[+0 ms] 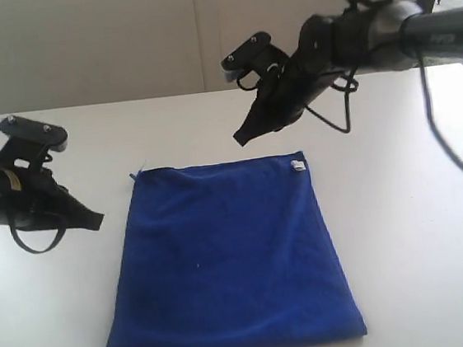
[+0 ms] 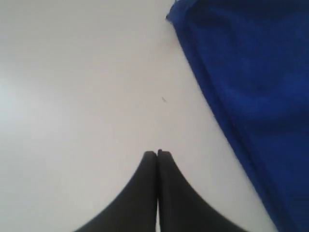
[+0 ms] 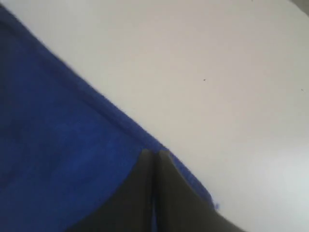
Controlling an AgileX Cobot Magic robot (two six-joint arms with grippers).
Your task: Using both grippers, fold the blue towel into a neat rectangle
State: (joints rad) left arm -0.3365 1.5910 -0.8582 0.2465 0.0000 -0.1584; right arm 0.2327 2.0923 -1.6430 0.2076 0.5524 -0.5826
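The towel (image 1: 224, 257) lies flat in the middle of the table (image 1: 417, 204). The left gripper (image 1: 96, 221), jaws pressed together and empty, hangs toward the left edge, apart from the towel. The right gripper (image 1: 241, 138), also pinched and empty, hovers over the towel's back hem.

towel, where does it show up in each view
Exterior: towel lies flat across the lower middle of the picture.
Left wrist: towel fills the picture's right side, its edge running diagonally.
Right wrist: towel fills the picture's left, partly behind the right claw.
Shared landmark: the white table.
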